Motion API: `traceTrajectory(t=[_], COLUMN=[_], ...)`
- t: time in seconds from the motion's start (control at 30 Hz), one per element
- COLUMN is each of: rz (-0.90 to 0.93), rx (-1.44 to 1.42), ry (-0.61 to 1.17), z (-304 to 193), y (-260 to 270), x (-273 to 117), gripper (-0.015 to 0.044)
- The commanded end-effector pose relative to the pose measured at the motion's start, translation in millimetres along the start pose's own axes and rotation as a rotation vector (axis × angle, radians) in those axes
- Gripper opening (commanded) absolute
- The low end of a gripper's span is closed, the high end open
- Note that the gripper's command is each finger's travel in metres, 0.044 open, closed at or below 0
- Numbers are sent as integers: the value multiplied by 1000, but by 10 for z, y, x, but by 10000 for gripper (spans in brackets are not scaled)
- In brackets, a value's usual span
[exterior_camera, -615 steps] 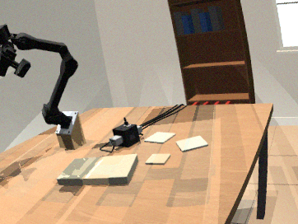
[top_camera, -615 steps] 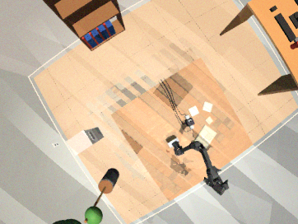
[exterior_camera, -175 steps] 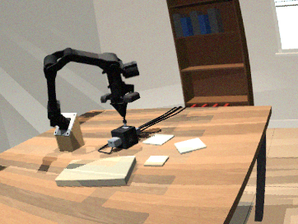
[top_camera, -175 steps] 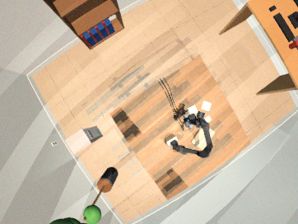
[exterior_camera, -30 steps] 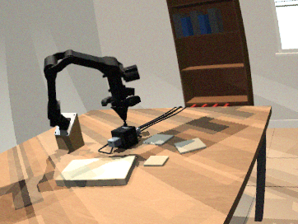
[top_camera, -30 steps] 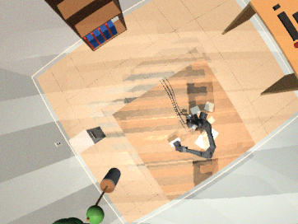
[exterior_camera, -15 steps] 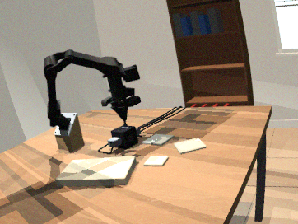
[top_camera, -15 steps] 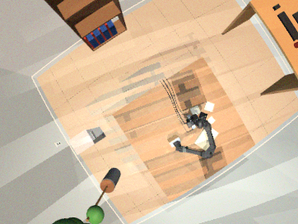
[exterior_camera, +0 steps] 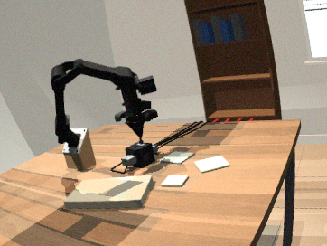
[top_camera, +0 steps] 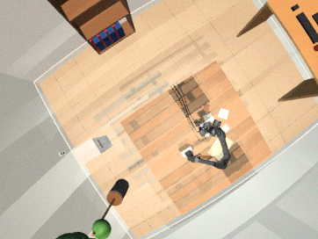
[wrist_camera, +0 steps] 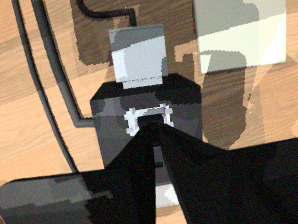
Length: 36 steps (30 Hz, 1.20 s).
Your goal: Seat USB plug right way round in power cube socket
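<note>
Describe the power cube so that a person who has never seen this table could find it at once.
Start at the black robot arm on the wooden table. Directly under its gripper, which is shut on the USB plug in the top socket, sits the power cube. It is the only black block; the nearby flat pads are pale, and a grey plug sticks out of its side.
</note>
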<state>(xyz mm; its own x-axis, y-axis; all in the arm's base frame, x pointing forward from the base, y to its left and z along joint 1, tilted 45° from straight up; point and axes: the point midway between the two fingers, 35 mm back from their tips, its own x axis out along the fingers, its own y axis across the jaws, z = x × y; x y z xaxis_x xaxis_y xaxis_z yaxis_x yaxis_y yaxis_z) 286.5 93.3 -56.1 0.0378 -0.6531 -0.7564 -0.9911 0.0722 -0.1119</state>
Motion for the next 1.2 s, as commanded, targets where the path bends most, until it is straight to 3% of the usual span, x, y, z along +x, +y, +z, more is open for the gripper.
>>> traceTrajectory(t=[0.0, 0.87, 1.0, 1.17], rz=[5, 5, 0, 0], rx=[-2, -2, 1, 1], ry=[6, 6, -1, -1], z=[-16, -16, 2, 2], y=[-2, -2, -1, -1], x=[36, 36, 2, 2], gripper=[0, 0, 95, 95])
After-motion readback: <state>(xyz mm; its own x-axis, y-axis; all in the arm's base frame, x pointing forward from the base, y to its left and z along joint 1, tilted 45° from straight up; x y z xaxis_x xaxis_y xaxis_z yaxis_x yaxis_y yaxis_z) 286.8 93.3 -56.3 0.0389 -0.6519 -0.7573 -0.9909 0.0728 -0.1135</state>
